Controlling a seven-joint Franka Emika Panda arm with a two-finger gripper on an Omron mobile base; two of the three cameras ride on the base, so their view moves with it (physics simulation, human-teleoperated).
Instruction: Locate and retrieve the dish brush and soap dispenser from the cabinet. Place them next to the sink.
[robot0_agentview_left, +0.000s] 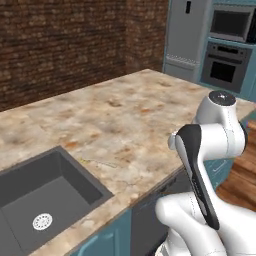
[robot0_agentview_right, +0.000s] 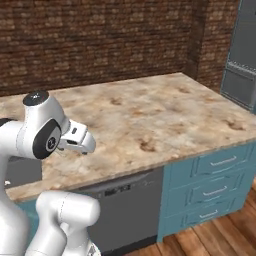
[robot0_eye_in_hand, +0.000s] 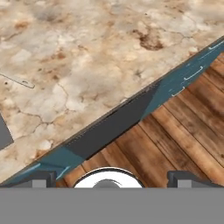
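Hanging released over the counter edge (robot0_eye_in_hand: 131, 105), the fingers (robot0_eye_in_hand: 112, 178) sit well apart from the sink (robot0_agentview_left: 45, 195).

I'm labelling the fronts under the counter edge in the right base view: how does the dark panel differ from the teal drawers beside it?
The dark panel is near-black grey, while the teal drawers are blue-green. The dark panel is one broad, tall face; the teal drawers are a stack of three shorter fronts. The teal drawers each carry a pale bar handle, the dark panel shows none clearly. Both sit flush under the marble counter, above the wood floor.
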